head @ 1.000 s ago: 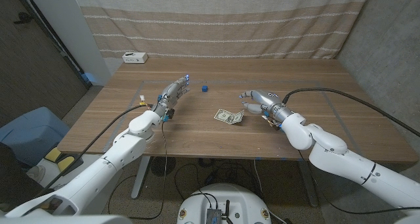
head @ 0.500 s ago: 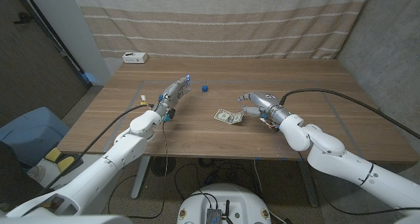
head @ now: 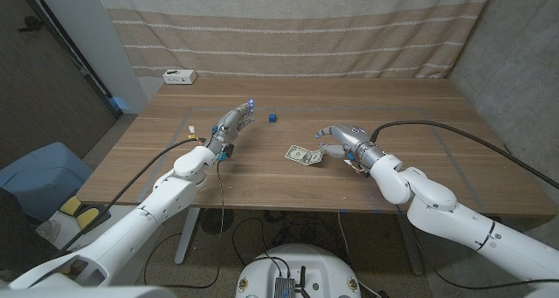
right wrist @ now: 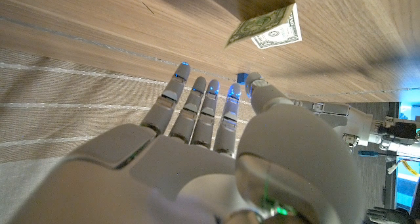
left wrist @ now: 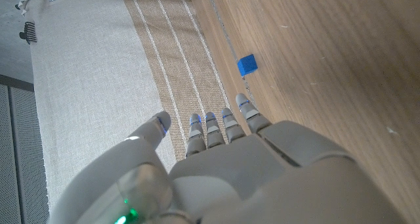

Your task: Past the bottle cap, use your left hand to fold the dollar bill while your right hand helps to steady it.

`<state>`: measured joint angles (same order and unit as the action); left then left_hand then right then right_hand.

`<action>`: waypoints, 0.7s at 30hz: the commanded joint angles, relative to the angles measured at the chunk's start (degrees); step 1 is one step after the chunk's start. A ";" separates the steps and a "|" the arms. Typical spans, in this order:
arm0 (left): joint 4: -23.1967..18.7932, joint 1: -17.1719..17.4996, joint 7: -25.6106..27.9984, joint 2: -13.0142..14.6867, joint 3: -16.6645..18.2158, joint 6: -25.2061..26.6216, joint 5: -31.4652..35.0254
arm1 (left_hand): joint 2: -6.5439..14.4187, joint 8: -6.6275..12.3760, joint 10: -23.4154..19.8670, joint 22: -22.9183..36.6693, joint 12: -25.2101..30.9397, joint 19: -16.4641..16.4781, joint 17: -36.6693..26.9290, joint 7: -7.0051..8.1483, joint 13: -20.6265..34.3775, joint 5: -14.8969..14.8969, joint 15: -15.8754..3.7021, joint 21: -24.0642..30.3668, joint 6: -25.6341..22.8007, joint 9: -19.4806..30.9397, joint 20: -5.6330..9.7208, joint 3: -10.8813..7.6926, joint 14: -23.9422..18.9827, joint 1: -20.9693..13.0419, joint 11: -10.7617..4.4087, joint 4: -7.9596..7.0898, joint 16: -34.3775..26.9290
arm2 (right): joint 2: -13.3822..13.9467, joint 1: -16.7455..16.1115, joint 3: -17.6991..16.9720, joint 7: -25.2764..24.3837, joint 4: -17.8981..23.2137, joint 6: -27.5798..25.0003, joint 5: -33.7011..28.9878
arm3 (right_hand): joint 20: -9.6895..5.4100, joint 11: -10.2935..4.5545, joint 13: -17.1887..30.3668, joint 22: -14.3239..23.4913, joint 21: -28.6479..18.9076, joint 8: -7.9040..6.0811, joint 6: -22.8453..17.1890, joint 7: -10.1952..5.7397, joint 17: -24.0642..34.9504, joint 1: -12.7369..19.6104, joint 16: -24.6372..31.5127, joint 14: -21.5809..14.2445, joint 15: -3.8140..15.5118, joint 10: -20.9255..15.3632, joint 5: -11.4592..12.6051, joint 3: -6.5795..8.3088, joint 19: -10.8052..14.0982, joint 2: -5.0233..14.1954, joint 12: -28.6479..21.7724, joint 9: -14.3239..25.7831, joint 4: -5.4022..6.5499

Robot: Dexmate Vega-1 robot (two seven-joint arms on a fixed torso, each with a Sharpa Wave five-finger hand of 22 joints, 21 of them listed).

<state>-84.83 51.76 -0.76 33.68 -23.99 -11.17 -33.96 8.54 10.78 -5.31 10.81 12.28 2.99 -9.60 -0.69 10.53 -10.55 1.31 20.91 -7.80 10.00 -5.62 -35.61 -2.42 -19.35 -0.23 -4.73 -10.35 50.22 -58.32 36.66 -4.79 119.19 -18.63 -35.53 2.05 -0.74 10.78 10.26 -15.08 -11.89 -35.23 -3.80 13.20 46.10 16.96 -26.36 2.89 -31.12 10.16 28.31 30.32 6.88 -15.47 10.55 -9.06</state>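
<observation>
At the upper left of the head view a small white box [head: 179, 75] sits near the far table [head: 437, 167] edge, out of the way of the work. Left of centre, the left hand [head: 232, 121] hangs over the wood with its fingers stretched out side by side and nothing in them; it looks parked, probably waiting until the note is steadied, since folding is its job. The left wrist view agrees: straight fingers [left wrist: 223, 122] reaching along the grain toward the cap [left wrist: 246, 65], with bare wood between. That blue cap [head: 272, 118] stands just right of the left fingertips, a little above the frame's middle, and serves as the marker the fold should happen beyond. Lower and to the right of it, near the frame's centre, lies the bill [head: 303, 155], its right edge lifted slightly so it does not lie quite flat, which is likely why a steadying hand is wanted. Just right of the bill, the right hand [head: 341, 139] comes in with fingers loosely curved and apart, empty, its tips near the note's raised edge but, as far as I can tell, not yet on it. In the right wrist view the fingers [right wrist: 197, 102] are spread and point toward the bill [right wrist: 266, 30], lined up to press it down.
</observation>
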 commanded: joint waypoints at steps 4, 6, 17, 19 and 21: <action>-0.61 0.41 0.01 0.43 0.15 0.11 -0.03 | 0.23 -0.22 -0.56 0.29 -0.16 -0.06 -0.15 -0.01 0.13 0.02 -0.11 -0.29 0.04 0.26 0.06 -0.05 0.08 0.51 0.03 0.34 0.20 | -0.53 -0.55 0.97 1.04 -0.02 -0.19 -1.17 | -0.16 -0.28 0.35 0.28 -0.15 -0.81 -2.20 -0.22 0.26 1.09 0.53 -0.99 3.41 -0.79 0.21 -0.89 0.88 -0.53 0.18 0.11 -0.16; -0.81 0.62 0.04 0.48 0.21 -0.03 -0.06 | 0.23 -0.21 -0.62 0.29 -0.15 -0.07 -0.15 0.07 0.13 0.02 -0.18 -0.31 0.01 0.26 0.07 -0.06 0.09 0.54 0.00 0.37 0.19 | -0.55 -0.53 1.25 1.18 -0.09 -0.13 -1.54 | -0.15 -0.21 0.35 0.29 -0.15 -0.91 -2.72 0.01 0.29 1.25 0.58 -1.06 3.26 -0.98 0.23 -1.04 0.94 -0.49 0.19 0.10 -0.18; -1.69 1.31 0.24 0.77 0.29 -0.16 0.00 | 0.24 -0.21 -0.69 0.30 -0.23 -0.04 -0.13 0.03 0.14 0.02 -0.19 -0.38 -0.01 0.26 -0.01 -0.13 0.22 0.74 -0.04 0.54 0.20 | -0.36 -1.12 1.43 1.88 0.15 -0.58 -2.21 | -0.20 -0.50 0.37 0.30 -0.15 -0.79 -3.78 -0.23 0.40 2.13 0.98 -1.74 3.65 -2.20 0.31 -1.76 1.25 -0.36 0.16 0.09 -0.28; -1.92 1.46 0.33 0.87 0.32 -0.13 0.04 | 0.24 -0.21 -0.67 0.30 -0.26 -0.05 -0.13 0.03 0.14 0.02 -0.22 -0.40 -0.02 0.26 -0.03 -0.14 0.23 0.77 0.01 0.56 0.20 | -0.29 -1.18 1.56 2.23 0.16 -0.78 -2.42 | -0.25 -0.34 0.37 0.31 -0.15 -0.73 -3.83 -0.23 0.43 2.25 1.00 -1.73 3.68 -2.27 0.32 -1.87 1.30 -0.32 0.19 0.09 -0.27; -2.16 1.61 0.50 0.93 0.37 -0.04 0.03 | 0.25 -0.22 -0.70 0.30 -0.26 -0.04 -0.13 0.03 0.14 0.02 -0.19 -0.41 -0.01 0.26 -0.04 -0.15 0.24 0.80 0.03 0.58 0.20 | -0.36 -1.27 1.64 2.29 -0.05 -0.89 -2.46 | -0.30 -0.74 0.37 0.31 -0.16 -0.68 -3.89 -0.23 0.45 2.35 1.04 -1.78 3.68 -2.32 0.32 -1.97 1.36 -0.29 0.24 0.09 -0.27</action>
<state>-86.02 52.68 -0.73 34.27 -23.79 -11.09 -33.99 8.84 10.78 -5.41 10.81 12.05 2.99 -9.61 -0.69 10.53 -10.55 1.31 20.44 -7.80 9.99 -5.62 -35.77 -2.43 -19.05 -0.33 -4.57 -10.35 49.84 -59.10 37.84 -3.36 119.27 -19.03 -37.34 1.64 -1.22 11.07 10.26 -15.08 -12.55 -38.69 -3.99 13.49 47.84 17.40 -27.55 2.87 -33.09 10.16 26.64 30.93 6.34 -15.39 10.54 -9.31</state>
